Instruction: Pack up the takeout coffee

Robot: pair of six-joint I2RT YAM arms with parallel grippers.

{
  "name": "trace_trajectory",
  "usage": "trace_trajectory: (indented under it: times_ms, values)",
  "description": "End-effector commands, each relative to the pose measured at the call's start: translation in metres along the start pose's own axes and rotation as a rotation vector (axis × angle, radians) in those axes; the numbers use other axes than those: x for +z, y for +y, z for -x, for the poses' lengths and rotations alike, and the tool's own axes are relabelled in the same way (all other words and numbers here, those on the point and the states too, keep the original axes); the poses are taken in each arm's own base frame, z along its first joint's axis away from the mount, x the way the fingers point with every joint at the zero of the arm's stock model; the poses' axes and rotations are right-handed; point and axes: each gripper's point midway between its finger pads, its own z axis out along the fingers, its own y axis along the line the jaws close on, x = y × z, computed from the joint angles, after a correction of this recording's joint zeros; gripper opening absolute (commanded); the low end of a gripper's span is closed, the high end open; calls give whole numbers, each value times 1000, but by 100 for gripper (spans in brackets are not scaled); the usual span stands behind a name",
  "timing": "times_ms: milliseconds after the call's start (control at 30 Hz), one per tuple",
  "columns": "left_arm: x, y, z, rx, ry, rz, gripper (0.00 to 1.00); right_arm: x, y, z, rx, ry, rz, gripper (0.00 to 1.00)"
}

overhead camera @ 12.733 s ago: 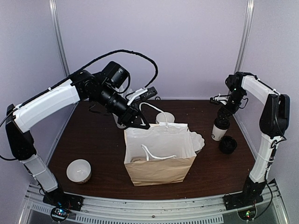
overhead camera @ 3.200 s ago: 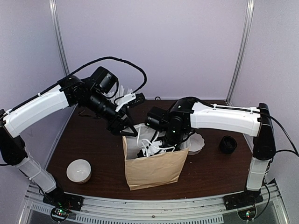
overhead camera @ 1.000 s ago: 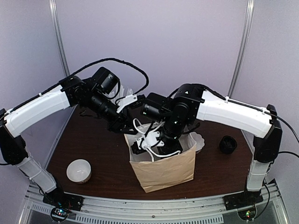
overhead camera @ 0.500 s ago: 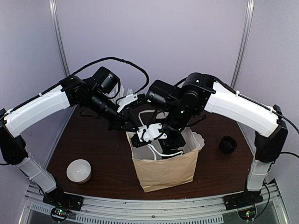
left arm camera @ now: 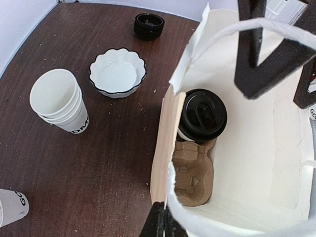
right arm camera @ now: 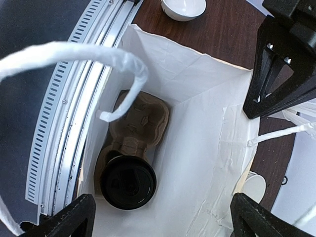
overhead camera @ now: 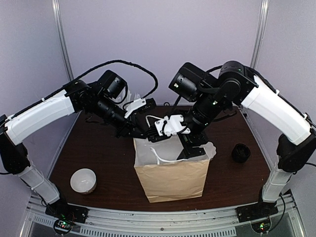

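Observation:
The takeout coffee (left arm camera: 202, 114), a white cup with a black domed lid, stands inside the brown paper bag (overhead camera: 170, 180) in one slot of a cardboard cup carrier (left arm camera: 195, 170). In the right wrist view its lid (right arm camera: 128, 183) shows from straight above, with the carrier (right arm camera: 140, 121) beside it. My right gripper (overhead camera: 190, 148) hangs open and empty above the bag's mouth, apart from the cup (right arm camera: 160, 222). My left gripper (overhead camera: 143, 134) is shut on the bag's back left rim (left arm camera: 163, 224). In the top view the cup is hidden in the bag.
A stack of lidless paper cups (left arm camera: 59, 101), a scalloped white bowl (left arm camera: 117, 71) and a stack of black lids (left arm camera: 149, 25) stand on the table beside the bag. A white bowl (overhead camera: 83, 180) sits front left. The bag's white handles (overhead camera: 165, 159) hang over its mouth.
My right gripper carried the coffee from the table's right side into the bag, let go, and has risen out of the bag. My left gripper has kept hold of the rim.

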Motion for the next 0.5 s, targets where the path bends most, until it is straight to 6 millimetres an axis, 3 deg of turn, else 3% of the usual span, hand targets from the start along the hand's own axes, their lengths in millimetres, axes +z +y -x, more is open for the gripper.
trace_trajectory:
  times_ms: [0,200,400,433,467]
  values:
    - [-3,7,13,19,-29,41,0,-34,1,0,-21,-38,-60,99]
    - [-5,10,13,11,-11,63,0,-66,3,-3,-9,-107,-71,99]
    - [-6,7,22,7,-40,36,0,-82,-3,-26,35,-92,-122,100]
    - [-4,7,25,4,-47,29,3,-84,-8,-30,51,-91,-136,99]
    - [-3,7,27,2,-55,20,12,-86,-11,-35,67,-88,-147,99]
